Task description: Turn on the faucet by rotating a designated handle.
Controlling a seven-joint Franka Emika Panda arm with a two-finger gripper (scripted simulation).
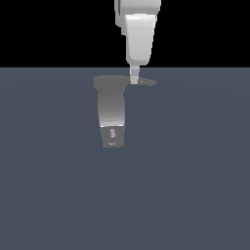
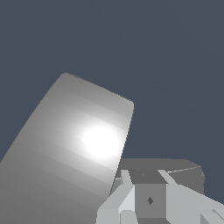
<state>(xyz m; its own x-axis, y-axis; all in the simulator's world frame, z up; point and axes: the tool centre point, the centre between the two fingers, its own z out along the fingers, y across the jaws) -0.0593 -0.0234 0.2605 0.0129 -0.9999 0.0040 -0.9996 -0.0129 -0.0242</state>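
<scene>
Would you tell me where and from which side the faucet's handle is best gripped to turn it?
Probably near the tapered tip of the handle, far from the column of the faucet, for more leverage. Come from above: the arm is thin, flat and sticks out sideways to the exterior view's right, so its side edges suit the fingers. The gripper is already at it from above; its jaw state isn't clear.

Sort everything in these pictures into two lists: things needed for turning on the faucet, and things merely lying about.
Needed for the job:
faucet
handle
end effector

Lying about:
nothing visible; only the dark floor beneath
</scene>
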